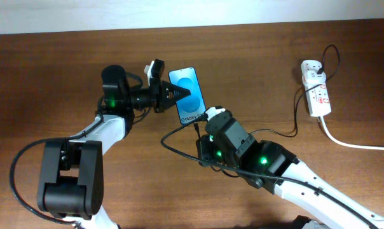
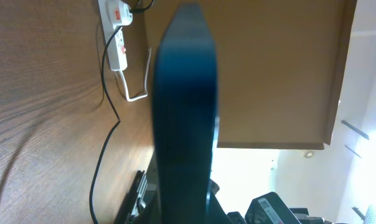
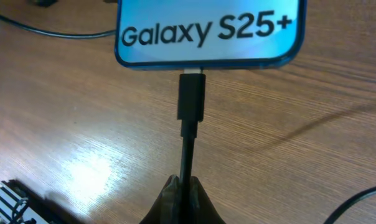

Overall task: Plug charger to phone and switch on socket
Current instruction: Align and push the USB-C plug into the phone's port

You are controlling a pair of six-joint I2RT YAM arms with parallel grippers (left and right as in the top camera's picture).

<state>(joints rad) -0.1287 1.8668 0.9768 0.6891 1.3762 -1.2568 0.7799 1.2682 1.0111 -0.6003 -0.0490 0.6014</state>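
Insertion step: right fingers [image 3: 168,200] pinch the charger [image 3: 187,149]. Just ahead of them, its plug tip meets the phone [image 3: 206,31] port, apparently not fully seated. Push straight, without tilt. Beyond, left fingers [image 1: 176,94] clamp the phone's edge. Socket [image 1: 316,89] lies far off on the desk [image 1: 52,63].

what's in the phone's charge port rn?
The charger, held by the right claw, meets the phone at its bottom edge, a silver sliver of plug showing. How deep it sits is hidden inside the phone.
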